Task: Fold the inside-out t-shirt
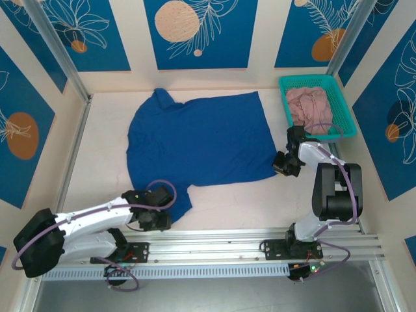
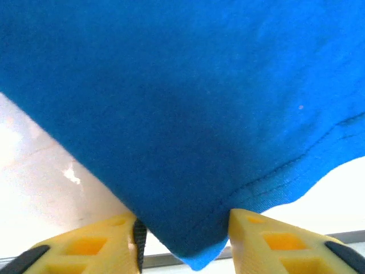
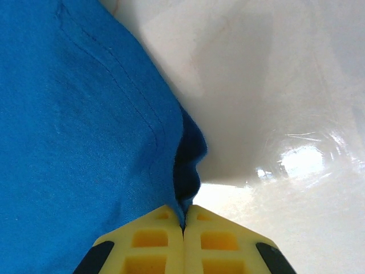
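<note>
Right gripper (image 3: 183, 216) clamped tight on the edge of the blue t-shirt (image 1: 195, 140); left gripper (image 2: 182, 221) jaws apart, a shirt corner hanging between them.
T-shirt spread mostly flat across the middle of the table (image 1: 97, 156), neck end toward the far left. In the top view the right gripper (image 1: 284, 164) sits at the shirt's near right corner, and the left gripper (image 1: 156, 218) at the near left flap by the table's front edge. Right wrist view: yellow fingers (image 3: 154, 240) pressed together, a fold of stitched cloth (image 3: 85, 142) pinched at their tips. Left wrist view: cloth (image 2: 182, 114) drapes down between both fingers (image 2: 268, 240); cannot tell if they press it. Green basket (image 1: 346, 112) at far right holds a pink garment (image 1: 311, 107), apart from the shirt.
</note>
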{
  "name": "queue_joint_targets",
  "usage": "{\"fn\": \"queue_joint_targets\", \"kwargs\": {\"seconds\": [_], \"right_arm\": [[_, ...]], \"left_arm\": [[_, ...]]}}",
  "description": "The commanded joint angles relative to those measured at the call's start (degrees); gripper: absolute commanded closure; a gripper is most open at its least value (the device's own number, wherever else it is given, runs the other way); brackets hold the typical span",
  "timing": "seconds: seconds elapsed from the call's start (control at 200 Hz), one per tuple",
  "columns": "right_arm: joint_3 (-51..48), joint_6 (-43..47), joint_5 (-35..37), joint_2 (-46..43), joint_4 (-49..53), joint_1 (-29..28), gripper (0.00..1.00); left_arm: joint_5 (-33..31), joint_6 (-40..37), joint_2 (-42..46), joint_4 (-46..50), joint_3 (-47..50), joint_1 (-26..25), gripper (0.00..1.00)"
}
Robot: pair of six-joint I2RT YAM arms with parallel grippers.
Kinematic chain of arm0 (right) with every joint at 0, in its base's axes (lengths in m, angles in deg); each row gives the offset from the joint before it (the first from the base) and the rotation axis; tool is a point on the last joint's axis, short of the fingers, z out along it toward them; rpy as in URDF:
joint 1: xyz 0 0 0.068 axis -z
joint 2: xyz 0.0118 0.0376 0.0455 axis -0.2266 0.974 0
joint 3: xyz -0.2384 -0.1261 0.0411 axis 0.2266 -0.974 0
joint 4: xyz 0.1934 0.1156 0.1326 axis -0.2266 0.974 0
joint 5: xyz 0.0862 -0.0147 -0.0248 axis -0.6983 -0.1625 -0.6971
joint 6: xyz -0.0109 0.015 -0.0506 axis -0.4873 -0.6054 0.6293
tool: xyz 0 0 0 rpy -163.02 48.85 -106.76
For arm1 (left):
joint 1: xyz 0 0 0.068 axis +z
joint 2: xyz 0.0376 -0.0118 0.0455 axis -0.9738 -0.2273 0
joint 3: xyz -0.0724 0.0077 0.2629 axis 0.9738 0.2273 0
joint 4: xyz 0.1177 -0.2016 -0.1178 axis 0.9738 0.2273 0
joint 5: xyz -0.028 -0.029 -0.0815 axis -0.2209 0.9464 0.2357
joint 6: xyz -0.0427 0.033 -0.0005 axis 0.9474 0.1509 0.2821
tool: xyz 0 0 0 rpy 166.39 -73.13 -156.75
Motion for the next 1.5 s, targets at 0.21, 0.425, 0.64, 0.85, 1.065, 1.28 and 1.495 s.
{"fn": "queue_joint_targets", "kwargs": {"seconds": [0.21,0.425,0.64,0.85,1.065,1.28,1.495], "right_arm": [[-0.54,0.64,-1.16,-2.77,0.88,-0.55,1.0],[-3.45,-1.48,-3.18,-8.05,0.61,-0.55,1.0],[-7.92,-3.65,-7.05,-20.18,1.61,0.5,1.0],[-8.26,-3.86,-6.16,-31.12,6.34,0.71,1.0],[-8.39,-4.24,-3.92,-39.84,11.12,0.98,1.0],[-7.61,-4.25,-4.87,-39.62,10.57,-0.3,1.0],[-3.82,-3.0,-4.42,-31.92,6.57,-0.89,1.0]], "left_arm": [[-0.49,2.26,1.25,-1.65,2.33,-2.34,0.96],[-5.31,5.12,13.12,7.46,1.47,-2.32,1.0],[-11.48,6.32,30.43,18.74,-5.14,-2.14,1.0],[-16.41,4.0,38.5,28.17,-15.84,-2.2,1.0],[-19.87,4.14,41.58,37.22,-24.17,-2.15,1.0],[-22.03,2.67,41.12,35.21,-24.57,-2.19,1.0],[-37.1,-5.09,32.47,32.54,-29.74,-2.14,1.0]]}}
